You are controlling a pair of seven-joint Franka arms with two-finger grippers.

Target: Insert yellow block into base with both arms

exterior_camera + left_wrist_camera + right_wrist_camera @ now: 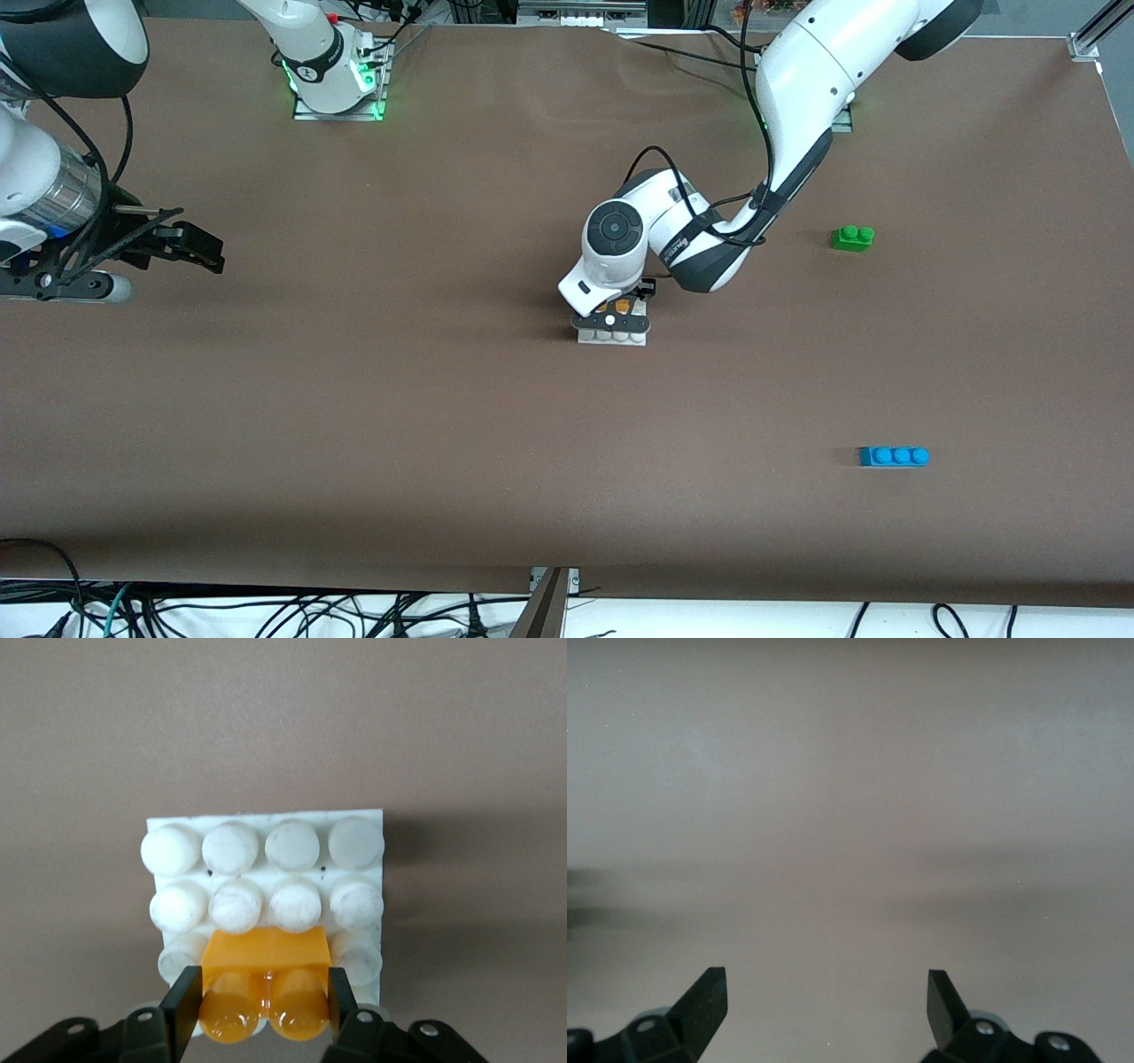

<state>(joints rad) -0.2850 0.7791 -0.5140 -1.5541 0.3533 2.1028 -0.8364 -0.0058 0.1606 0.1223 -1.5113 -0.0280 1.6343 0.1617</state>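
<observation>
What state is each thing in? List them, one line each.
Yellow block: gripped by the left tool, on the base.
Base: flat on the table, under the block.
Left tool: shut on the block.
Right tool: open, empty, waiting.
Green brick: loose, upright.
Blue brick: loose, upright.

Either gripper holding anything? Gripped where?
Left gripper clamps the yellow block by its two short ends, over the base. Right gripper is open, empty.
</observation>
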